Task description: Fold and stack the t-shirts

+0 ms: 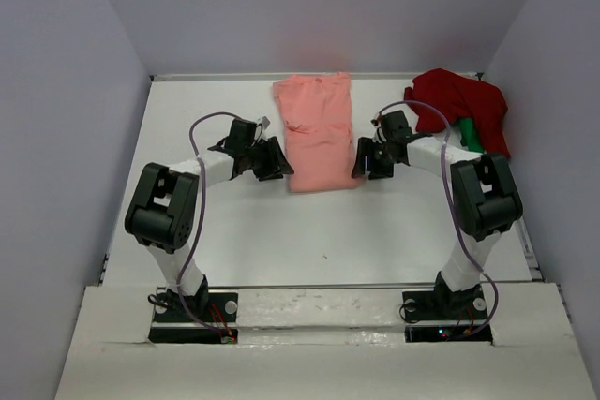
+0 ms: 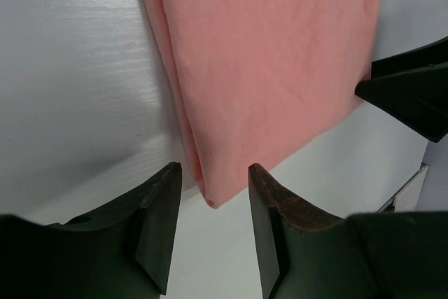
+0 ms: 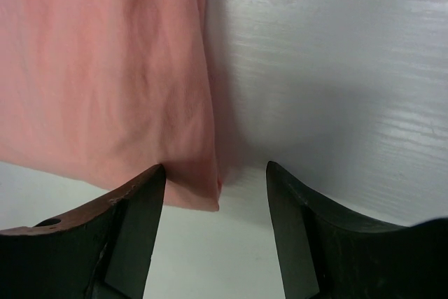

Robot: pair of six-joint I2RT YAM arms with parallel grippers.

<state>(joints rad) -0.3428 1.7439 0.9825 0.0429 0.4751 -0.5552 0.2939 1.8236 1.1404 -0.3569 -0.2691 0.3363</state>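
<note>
The salmon-pink t-shirt [image 1: 319, 133] lies as a long, narrow strip, sides folded in, running from the far edge of the table [image 1: 309, 241] toward its middle, flat but with a wrinkled crease across it partway along. The two arms flank its near end, one at each near corner. This looks like the set-up for a crosswise fold: take both corners together and carry the near end over toward the far edge.

The left gripper [image 2: 213, 173] sits low at the near left corner with its jaws apart. The cloth's doubled corner pokes in between them but is not pinched. The right gripper [image 3: 215, 169] mirrors it at the near right corner, jaws wider apart, with the corner lying just beside its inner jaw and nothing clamped. Working symmetrically like this should keep the strip square as it lifts.

The other t-shirts wait at the far right corner of the table. The dark red t-shirt [image 1: 459, 100] is in a loose heap, and the green t-shirt [image 1: 472, 135] shows only as a sliver at the heap's near side — well apart from the pink one, presumably so they don't snag.

The table is white with a faint wood grain and slightly glossy, so thin cloth lying flat may be hard to get a jaw under. Plain pale lavender-grey walls [image 1: 328, 7] close it in on the left, right and far sides.
</note>
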